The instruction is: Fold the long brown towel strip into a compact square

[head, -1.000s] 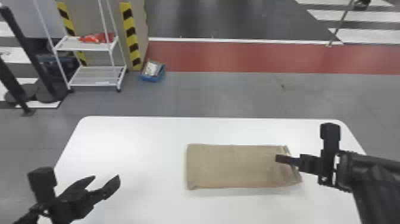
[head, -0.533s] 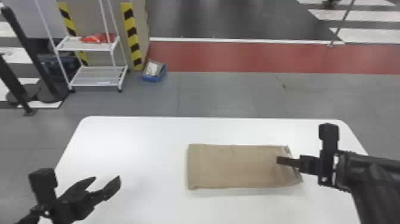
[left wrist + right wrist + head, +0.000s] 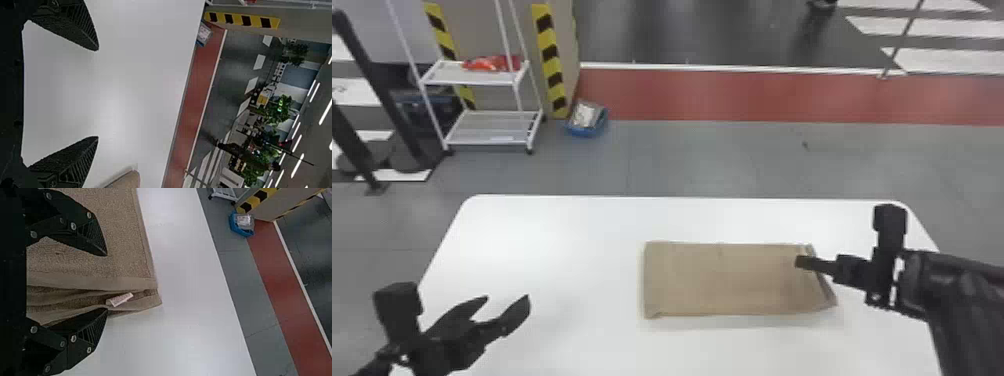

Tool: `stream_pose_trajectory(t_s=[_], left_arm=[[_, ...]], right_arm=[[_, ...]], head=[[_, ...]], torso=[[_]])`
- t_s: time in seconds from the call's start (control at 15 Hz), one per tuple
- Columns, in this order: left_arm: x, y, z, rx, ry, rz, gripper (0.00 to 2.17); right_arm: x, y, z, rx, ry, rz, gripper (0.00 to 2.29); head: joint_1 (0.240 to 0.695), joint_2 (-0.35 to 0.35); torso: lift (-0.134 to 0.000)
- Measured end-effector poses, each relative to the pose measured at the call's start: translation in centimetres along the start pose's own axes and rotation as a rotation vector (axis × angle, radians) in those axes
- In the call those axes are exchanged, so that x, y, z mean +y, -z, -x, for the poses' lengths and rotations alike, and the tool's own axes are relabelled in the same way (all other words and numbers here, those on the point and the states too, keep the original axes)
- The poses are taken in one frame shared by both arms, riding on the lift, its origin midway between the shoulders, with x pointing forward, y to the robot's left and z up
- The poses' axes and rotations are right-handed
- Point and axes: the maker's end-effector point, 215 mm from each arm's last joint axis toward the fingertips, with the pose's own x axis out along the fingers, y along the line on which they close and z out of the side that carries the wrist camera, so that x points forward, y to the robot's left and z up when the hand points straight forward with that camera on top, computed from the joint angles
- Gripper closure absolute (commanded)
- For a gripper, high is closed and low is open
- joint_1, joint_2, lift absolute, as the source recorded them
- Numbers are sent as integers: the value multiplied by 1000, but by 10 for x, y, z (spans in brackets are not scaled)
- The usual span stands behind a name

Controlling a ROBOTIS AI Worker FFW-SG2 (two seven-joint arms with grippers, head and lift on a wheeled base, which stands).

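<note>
The brown towel (image 3: 727, 280) lies as a flat folded rectangle on the white table, right of centre. My right gripper (image 3: 799, 262) is at its right end; in the right wrist view this gripper (image 3: 106, 282) is open, one finger over the towel's face and the other beside its layered end, where a small white tag (image 3: 119, 299) shows. Left of the towel and apart from it, my left gripper (image 3: 507, 302) stands open above the table. The left wrist view has the left gripper (image 3: 98, 94) with nothing between its fingers and a rounded towel corner (image 3: 127, 181) nearby.
The white table (image 3: 557, 225) extends under both arms. Beyond its far edge are a white shelf rack (image 3: 492, 127) and a blue bin (image 3: 587, 120) on the floor, with black posts (image 3: 382, 90) at the far left.
</note>
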Motion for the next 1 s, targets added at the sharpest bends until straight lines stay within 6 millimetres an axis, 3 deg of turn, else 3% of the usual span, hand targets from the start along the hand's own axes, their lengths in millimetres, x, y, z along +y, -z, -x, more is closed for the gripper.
stream_pose_trajectory(t_s=[0.33,0.87,1.0], left_arm=[[4,-1,2,-3,-6,3,76],[5,-1,2,-4,-8,4,76],[6,0,2,-4,-7,5,76]], right_arm=[[9,-11,0,-3,-10,9,461],[3,2,-5,33,21,35,468],[3,6,-8,43,29,55,593]], head=[[695,-21],[695,-20],[695,-19]], torso=[[0],[0],[0]])
